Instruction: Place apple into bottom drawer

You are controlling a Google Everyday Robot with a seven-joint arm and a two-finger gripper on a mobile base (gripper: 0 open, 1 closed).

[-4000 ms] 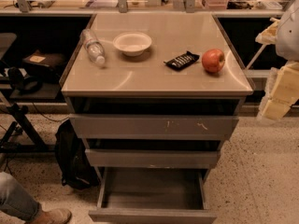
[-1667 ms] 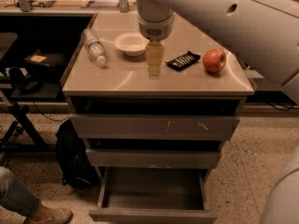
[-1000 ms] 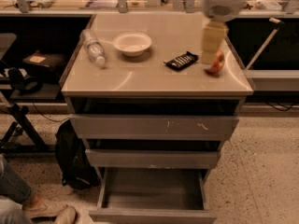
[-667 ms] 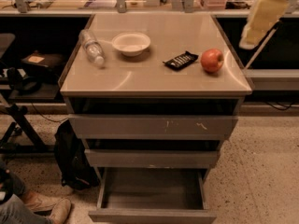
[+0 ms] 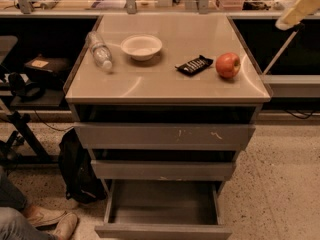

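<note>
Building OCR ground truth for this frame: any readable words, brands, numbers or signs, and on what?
No text can be read.
Dark wrapper beside the apple: pale print, too blurred to read.
Water bottle: no legible label.
Top drawer front: scratches only, no writing.
Gripper, top right, beyond the cabinet's right edge: no marking seen.

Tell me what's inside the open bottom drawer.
Grey metal bottom drawer: visible floor bare; its front wall hides the nearest strip. Round red apple is on the cabinet; gripper upper right.
</note>
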